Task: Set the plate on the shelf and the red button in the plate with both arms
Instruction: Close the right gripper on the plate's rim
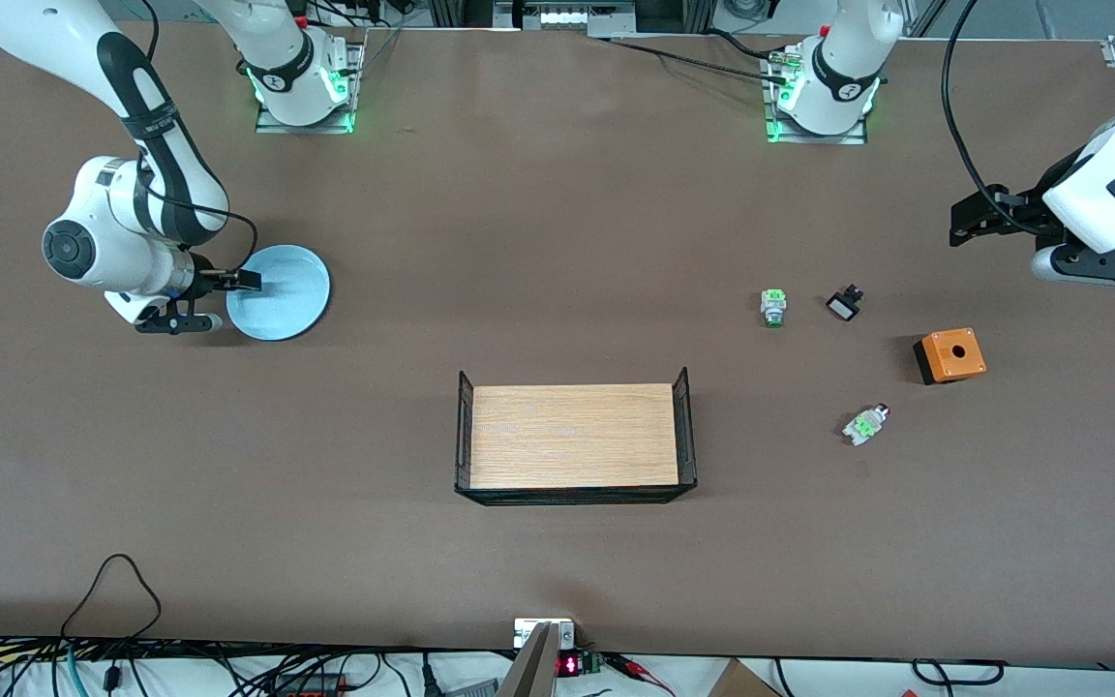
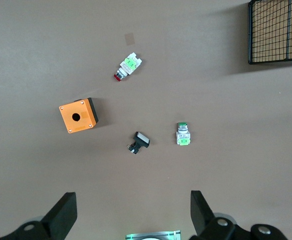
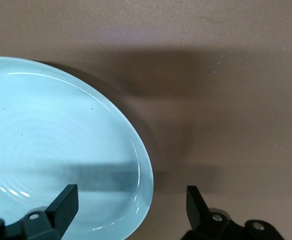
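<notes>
1. Progress: early. Plate [image 1: 279, 292] sits flat on the table at the right arm's end, not lifted yet. Red button [image 1: 866, 424] lies on its side at the left arm's end, untouched. Tray [image 1: 574, 489] w/ wood floor and black mesh ends stands mid-table, nothing in it. That's my guess for the drop spot; task line doesn't say.
2. Right gripper [image 1: 246, 281] is low at the plate's rim, on the edge toward the right arm's end. Right wrist view shows the jaws released, one finger [image 3: 61, 207] over the plate's inside, the other [image 3: 198, 207] outside the rim over bare table. Straddling, no clamp yet.
3. Left gripper [image 2: 131, 212] hangs up in the air over the table's left-arm end, jaws released, holding nothing. Left wrist view has the switch parts well below it.
4. Left to do, as I judge: grip rim, lift, carry the plate; left arm comes down, picks the red button, places it.
5. Count: 1 plate, 1 tray, 1 red button, 1 green-cap switch [image 1: 773, 306], 1 black switch [image 1: 844, 305], 1 orange box [image 1: 949, 354] w/ a hole on top. 2 arms.
6. Red button is nearer the front camera than the orange box and both other switches.
</notes>
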`<state>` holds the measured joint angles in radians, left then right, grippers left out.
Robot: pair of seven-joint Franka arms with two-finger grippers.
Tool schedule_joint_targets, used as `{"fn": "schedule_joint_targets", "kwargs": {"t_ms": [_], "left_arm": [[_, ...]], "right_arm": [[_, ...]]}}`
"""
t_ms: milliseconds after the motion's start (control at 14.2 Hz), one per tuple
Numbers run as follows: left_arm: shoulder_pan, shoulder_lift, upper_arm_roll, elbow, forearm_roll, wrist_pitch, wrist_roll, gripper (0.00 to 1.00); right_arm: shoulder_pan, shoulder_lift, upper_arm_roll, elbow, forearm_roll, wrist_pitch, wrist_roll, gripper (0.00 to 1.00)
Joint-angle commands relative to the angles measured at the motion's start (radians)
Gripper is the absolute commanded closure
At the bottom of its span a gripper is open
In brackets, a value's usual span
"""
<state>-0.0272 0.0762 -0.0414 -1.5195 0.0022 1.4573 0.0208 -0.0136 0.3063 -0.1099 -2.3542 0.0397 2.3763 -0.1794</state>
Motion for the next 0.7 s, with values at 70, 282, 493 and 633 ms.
{"fn": "schedule_joint_targets", "kwargs": {"t_ms": [70, 282, 493, 633], "left_arm": [[0.003, 0.013, -0.003, 0.03, 0.009, -0.022, -0.01, 0.0], [0.003, 0.013, -0.003, 0.03, 0.009, -0.022, -0.01, 0.0], [0.003, 0.013, -0.003, 0.03, 0.005, -0.022, -0.01, 0.0], [0.0, 0.013, -0.003, 0.03, 0.005, -0.022, -0.01, 0.0]], "right_arm": [[-0.022, 0.011, 0.024, -0.01, 0.02, 0.014, -0.028, 0.32], [-0.023, 0.022, 0.024, -0.008, 0.02, 0.014, -0.028, 0.49], [-0.023, 0.02, 0.026, -0.007, 0.019, 0.009, -0.028, 0.76], [-0.023, 0.014, 0.035, -0.004, 0.019, 0.004, -0.026, 0.95]]}}
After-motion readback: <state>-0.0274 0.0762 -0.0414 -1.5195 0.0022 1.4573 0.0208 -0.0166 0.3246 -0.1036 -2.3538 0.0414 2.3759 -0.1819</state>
